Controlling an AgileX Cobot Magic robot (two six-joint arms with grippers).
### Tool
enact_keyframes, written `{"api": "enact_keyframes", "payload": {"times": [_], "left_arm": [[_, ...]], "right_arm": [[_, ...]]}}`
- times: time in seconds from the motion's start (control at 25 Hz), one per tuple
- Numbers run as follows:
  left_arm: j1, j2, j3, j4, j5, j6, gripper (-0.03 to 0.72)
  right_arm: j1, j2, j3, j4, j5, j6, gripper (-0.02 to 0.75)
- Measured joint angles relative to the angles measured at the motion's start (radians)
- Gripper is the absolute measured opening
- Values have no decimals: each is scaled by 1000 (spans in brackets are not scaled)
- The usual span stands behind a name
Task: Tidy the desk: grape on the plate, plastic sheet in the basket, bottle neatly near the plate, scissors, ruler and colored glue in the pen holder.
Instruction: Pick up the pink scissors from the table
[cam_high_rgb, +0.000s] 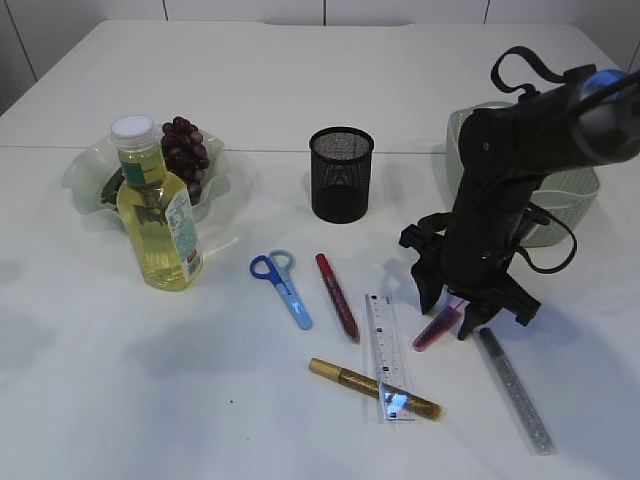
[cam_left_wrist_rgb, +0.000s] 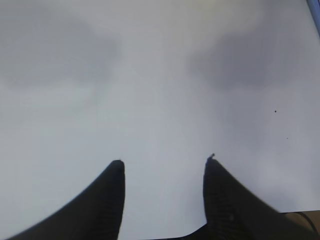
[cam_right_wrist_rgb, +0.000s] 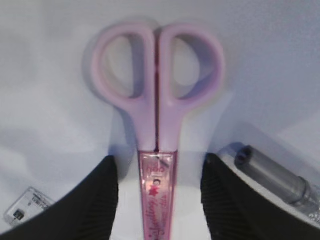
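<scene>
Right pincer (cam_right_wrist_rgb: 159, 200) open, holding nothing, astride pink scissors (cam_right_wrist_rgb: 157, 115) flat on counter (cam_high_rgb: 100, 400). Advice: close squarely on sheath, lift level, then carry to pen holder (cam_high_rgb: 341, 173). Left pincer (cam_left_wrist_rgb: 164, 195) open, empty.

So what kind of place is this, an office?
Probably a mock desk set up for testing: a plain white table with stationery such as a mesh pen holder, a ruler and blue scissors laid out.

Pink scissors (cam_right_wrist_rgb: 157, 115) flat on white worktop (cam_right_wrist_rgb: 45, 75), handles away from camera, sheathed blade between spread black claw (cam_right_wrist_rgb: 159, 172) fingers (cam_right_wrist_rgb: 105, 200), untouched, grey glue pen (cam_right_wrist_rgb: 277, 180) at right, ruler corner (cam_right_wrist_rgb: 27, 207) lower left
</scene>
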Motion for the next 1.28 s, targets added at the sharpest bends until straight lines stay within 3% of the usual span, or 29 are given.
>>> {"api": "enact_keyframes", "payload": {"times": [0.28,0.56,0.8,1.28], "left_arm": [[0,0,0,0,-2,0,372],[0,0,0,0,-2,0,372],[0,0,0,0,-2,0,372],[0,0,0,0,-4,0,372]], "right_arm": [[0,0,0,0,0,14,308],[0,0,0,-3,0,38,281],[0,0,0,-8,0,41,203],[0,2,-4,-9,4,19,182]]}}
